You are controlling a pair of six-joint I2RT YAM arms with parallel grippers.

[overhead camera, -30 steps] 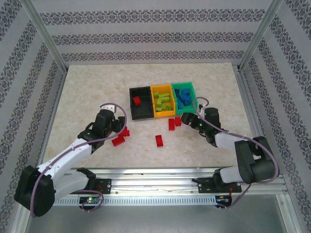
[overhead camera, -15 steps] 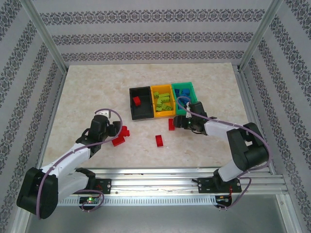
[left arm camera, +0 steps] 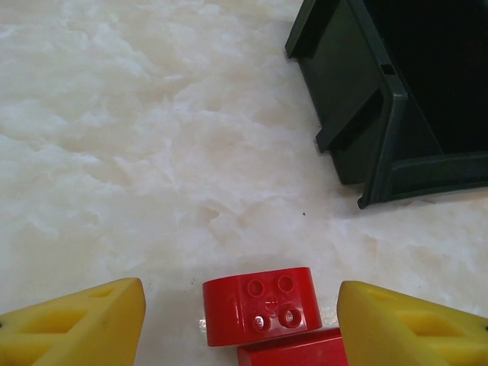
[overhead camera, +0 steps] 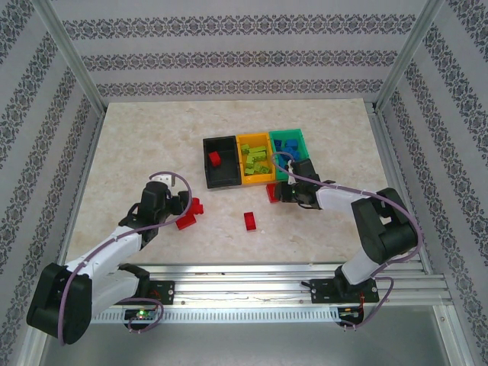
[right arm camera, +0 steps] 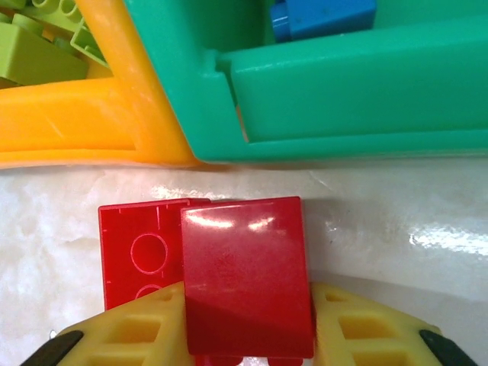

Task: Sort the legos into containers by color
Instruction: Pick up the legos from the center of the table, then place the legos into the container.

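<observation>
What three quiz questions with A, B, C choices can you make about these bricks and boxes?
1. Where are the blue bricks? A on the table; B in the green bin; C on an arm.
2. How many red bricks lie in the black bin? A one; B three; C five.
3. What is the right end effector doing? A hanging wide open; B gripping a blue brick; C closed on a red brick.
Answers: B, blue shows inside the green walls; A, a single red brick sits in there; C, it pinches that brick from both sides.
</observation>
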